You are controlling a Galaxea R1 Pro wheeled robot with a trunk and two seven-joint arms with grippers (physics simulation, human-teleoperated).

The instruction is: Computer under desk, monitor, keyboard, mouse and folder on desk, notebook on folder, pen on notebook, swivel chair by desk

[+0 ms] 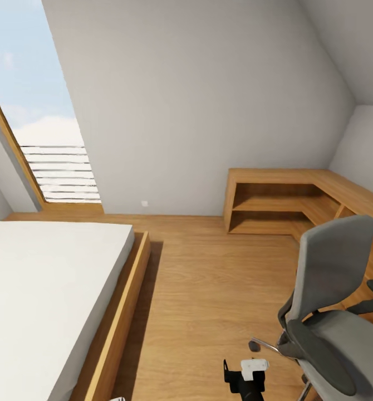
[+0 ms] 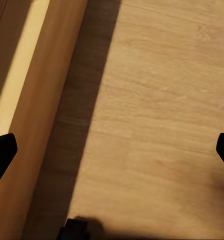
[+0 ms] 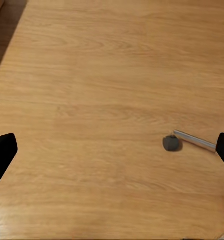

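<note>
Wood floor (image 1: 209, 278) | swivel chair (image 1: 331, 312) near low wood shelf (image 1: 281, 200) | bed (image 1: 42, 289) across from chair | left gripper (image 2: 112, 150) wide apart, holding nothing | right gripper (image 3: 112, 150) wide apart, holding nothing

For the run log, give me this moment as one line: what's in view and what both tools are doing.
scene: bedroom, wooden floor | swivel chair at right, seat bare | bed at left | left tool open over floor | right tool open, near chair castor

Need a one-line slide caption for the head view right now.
Attic bedroom: swivel chair at lower right, bed at left, corner wooden shelving beyond.
</note>
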